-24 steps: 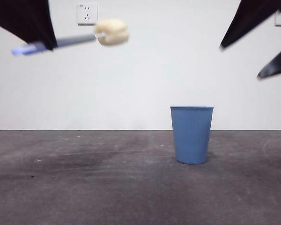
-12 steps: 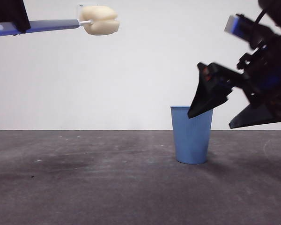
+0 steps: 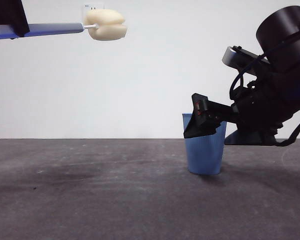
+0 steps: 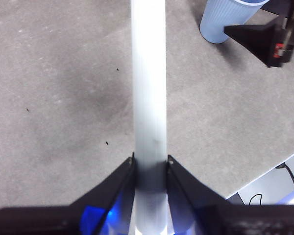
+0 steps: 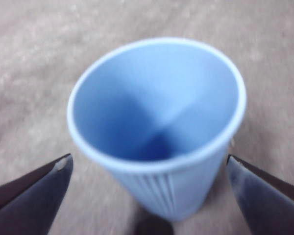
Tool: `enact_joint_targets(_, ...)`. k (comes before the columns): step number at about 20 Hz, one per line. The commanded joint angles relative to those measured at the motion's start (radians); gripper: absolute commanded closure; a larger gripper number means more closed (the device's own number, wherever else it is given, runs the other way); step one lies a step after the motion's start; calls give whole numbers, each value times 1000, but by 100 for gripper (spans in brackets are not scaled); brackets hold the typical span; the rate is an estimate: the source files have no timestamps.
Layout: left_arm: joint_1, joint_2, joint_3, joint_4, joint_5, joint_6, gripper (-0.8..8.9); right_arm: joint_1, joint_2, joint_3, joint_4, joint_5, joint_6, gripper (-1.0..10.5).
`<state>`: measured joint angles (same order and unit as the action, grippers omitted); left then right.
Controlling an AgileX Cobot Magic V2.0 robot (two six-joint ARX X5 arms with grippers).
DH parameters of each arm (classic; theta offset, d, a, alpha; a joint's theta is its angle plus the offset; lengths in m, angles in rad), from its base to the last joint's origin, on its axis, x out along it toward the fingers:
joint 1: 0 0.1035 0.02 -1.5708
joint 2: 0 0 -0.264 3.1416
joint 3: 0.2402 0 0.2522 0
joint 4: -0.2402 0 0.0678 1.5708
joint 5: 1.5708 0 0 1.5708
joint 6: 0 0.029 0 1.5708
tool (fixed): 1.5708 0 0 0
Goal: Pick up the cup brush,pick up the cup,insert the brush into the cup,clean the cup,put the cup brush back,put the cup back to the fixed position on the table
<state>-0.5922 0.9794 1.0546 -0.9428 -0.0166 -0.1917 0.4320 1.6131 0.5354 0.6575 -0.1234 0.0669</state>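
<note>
The light blue ribbed cup (image 3: 205, 156) stands upright on the dark grey table (image 3: 90, 200), right of centre. My right gripper (image 3: 207, 136) has come in from the right at rim height. In the right wrist view its jaws are open, one on each side of the cup (image 5: 157, 122), not touching it. My left gripper (image 4: 150, 169) is shut on the grey handle (image 4: 148, 88) of the cup brush. The brush hangs level, high at the left, with its cream sponge head (image 3: 106, 25) pointing right. The left wrist view also shows the cup (image 4: 225, 19).
A white wall with a socket (image 3: 92, 7) stands behind the table. The table's edge and a cable (image 4: 289, 171) show in the left wrist view.
The right arm has dropped from the top right corner down to the cup, and its open jaws now flank it. The brush rose, levelled, and now holds still.
</note>
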Motion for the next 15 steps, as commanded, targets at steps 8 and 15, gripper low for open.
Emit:
enact_joint_targets(8, -4, -1, -4, 2, -4, 4, 822, 0, 141, -6, 234, 26, -5, 418)
enact_joint_targets(15, -4, -1, -5, 2, -4, 4, 822, 0, 173, 11, 286, 26, -5, 641)
